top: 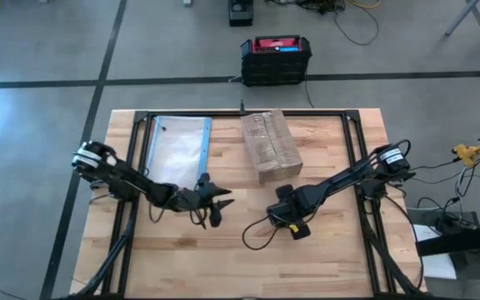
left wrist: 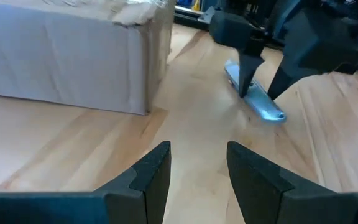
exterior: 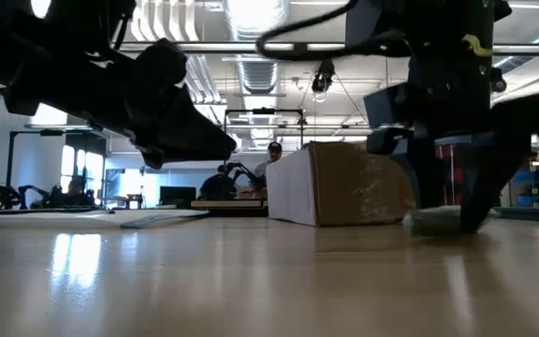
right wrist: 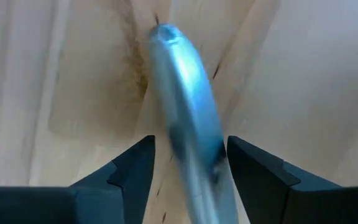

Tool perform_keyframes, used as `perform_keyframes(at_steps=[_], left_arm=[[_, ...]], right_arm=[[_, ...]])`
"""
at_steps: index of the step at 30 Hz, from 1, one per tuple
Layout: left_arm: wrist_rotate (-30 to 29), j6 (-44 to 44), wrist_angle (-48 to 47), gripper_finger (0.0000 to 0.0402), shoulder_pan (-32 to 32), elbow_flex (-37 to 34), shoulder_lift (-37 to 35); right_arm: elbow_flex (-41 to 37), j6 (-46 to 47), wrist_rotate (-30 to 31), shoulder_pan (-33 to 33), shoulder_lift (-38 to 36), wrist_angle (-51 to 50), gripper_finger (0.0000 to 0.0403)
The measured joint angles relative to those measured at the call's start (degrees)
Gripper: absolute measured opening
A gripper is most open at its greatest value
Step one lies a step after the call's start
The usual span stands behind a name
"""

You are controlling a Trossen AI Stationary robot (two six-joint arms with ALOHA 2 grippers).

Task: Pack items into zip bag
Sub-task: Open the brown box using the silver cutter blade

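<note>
The zip bag (top: pixel 177 146), clear with a blue strip, lies flat at the table's far left. One item, a slim grey stick-like tool (left wrist: pixel 257 98), lies on the wood in front of the cardboard box. My right gripper (top: pixel 286 213) points down over the tool (right wrist: pixel 188 118), open, with one finger on each side of it. My left gripper (left wrist: pixel 197 171) is raised between the bag and the tool, open and with nothing between its fingers. It points toward the right gripper (left wrist: pixel 263 78). My right gripper straddles the grey tool near its middle (right wrist: pixel 197 155) from above, its fingers lying across the tool. The tool rests on the table. Whether either finger (right wrist: pixel 247 168) touches it, I cannot tell.
A brown cardboard box (top: pixel 269 146) stands at the far middle, close behind both grippers. A black frame (top: pixel 248 114) runs round the table's far and side edges. Bare wood lies toward the near edge.
</note>
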Motion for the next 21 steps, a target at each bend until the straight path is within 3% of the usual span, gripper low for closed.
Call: perform_keyframes(at_steps=[8,17,21], left_arm=[[4.0,-3.2,-0.9,0.0142,-0.6,5.0,2.6],[6.2,-4.7,-2.7,0.0142,-4.7,4.9,-0.8],[6.2,-5.2,-2.1,0.0142,-7.1,4.9,-0.5]], right_arm=[[0.2,3.6,-0.2,0.0,2.1,0.3,0.0191],[0.0,7.3,-0.4,0.2,2.0,1.2,0.0107],[0.0,7.5,0.5,1.0,1.8,1.8,0.0107]])
